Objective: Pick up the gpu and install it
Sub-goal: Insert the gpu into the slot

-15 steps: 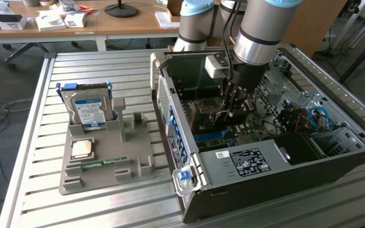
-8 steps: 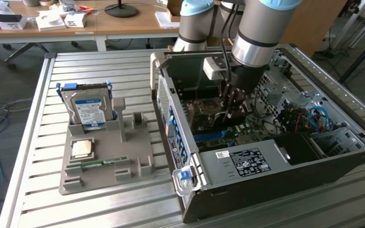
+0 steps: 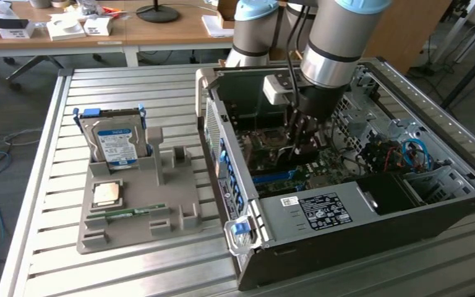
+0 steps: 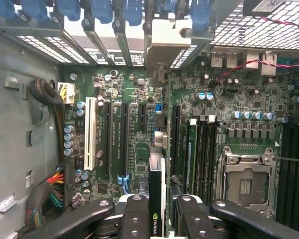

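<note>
Misalignment is our main worry: the gpu (image 4: 157, 191) hangs edge-down just above the motherboard (image 4: 139, 149). If its contact edge lands beside a slot (image 4: 124, 134) rather than in it, pressing on could bend the card or scrape nearby parts. Its bracket end could also snag the rear frame. The arm (image 3: 336, 37) reaches steeply down into the open computer case (image 3: 345, 260), wrist near vertical. The gripper (image 4: 158, 219) is partly closed, fingers (image 4: 134, 214) clamping the card's flat faces.
</note>
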You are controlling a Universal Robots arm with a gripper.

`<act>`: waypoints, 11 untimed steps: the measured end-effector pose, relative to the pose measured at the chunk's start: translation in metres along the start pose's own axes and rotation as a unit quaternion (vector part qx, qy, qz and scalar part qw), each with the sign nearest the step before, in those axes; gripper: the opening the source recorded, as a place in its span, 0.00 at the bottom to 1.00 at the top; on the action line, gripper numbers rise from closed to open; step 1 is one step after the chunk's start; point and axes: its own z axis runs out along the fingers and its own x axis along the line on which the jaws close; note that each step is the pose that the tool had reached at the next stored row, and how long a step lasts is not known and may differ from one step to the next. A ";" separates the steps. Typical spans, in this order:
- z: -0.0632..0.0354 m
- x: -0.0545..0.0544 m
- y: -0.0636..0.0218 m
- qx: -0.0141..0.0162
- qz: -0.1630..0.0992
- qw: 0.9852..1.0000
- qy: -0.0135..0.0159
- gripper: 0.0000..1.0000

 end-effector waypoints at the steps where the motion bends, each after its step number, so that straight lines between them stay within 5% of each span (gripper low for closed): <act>1: 0.0004 0.000 0.0004 0.000 0.000 1.000 0.000 0.26; 11: 0.0056 0.000 0.0039 0.000 0.000 1.000 0.000 0.26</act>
